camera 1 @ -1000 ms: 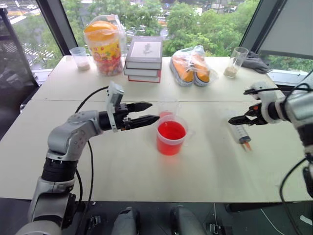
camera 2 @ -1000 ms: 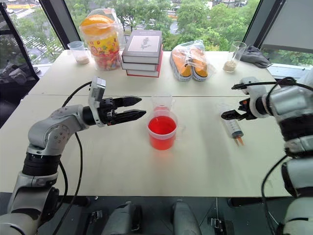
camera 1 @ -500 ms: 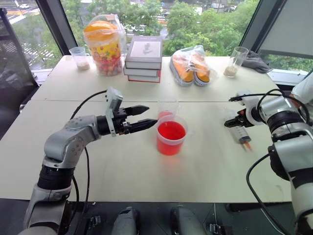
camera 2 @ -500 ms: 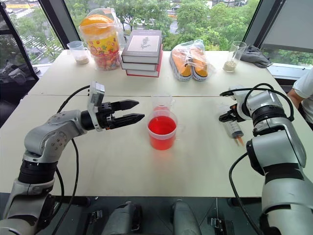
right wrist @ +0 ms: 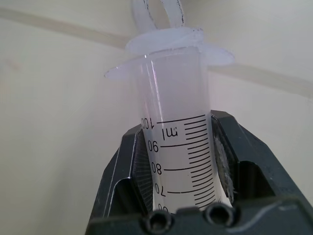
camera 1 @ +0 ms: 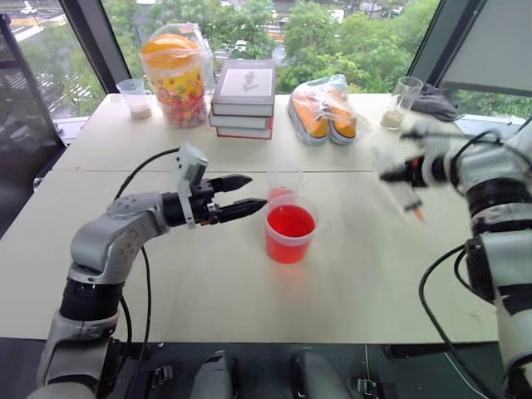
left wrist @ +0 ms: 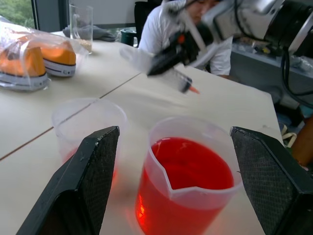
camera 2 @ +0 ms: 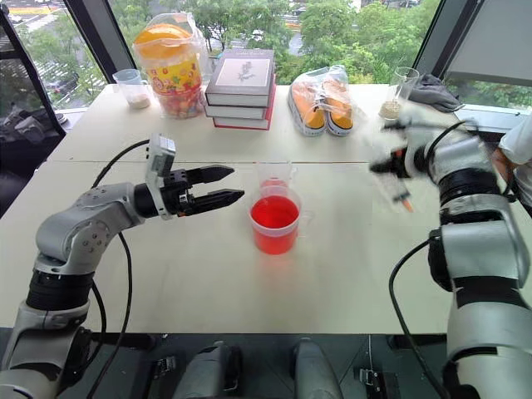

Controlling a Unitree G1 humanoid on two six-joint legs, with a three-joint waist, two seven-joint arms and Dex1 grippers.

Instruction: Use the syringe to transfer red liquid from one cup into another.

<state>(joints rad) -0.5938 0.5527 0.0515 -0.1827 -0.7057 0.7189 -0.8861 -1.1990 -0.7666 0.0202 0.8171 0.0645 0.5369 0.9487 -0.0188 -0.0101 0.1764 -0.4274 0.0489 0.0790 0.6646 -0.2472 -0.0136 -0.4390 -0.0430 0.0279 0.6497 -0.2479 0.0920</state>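
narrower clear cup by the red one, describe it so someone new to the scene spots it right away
Start at the pale table and find the wide cup full of bright red liquid near its middle. Directly behind it, touching or nearly so, toward the stack of books, stands the narrower clear cup. It is slimmer, holds only a little red at the bottom, and unlike the two far cups contains no beige grains.

Bare table (camera 1: 357,266) right of wide cup (camera 1: 291,233); narrow cup (camera 1: 284,180) crowds behind (small gap).
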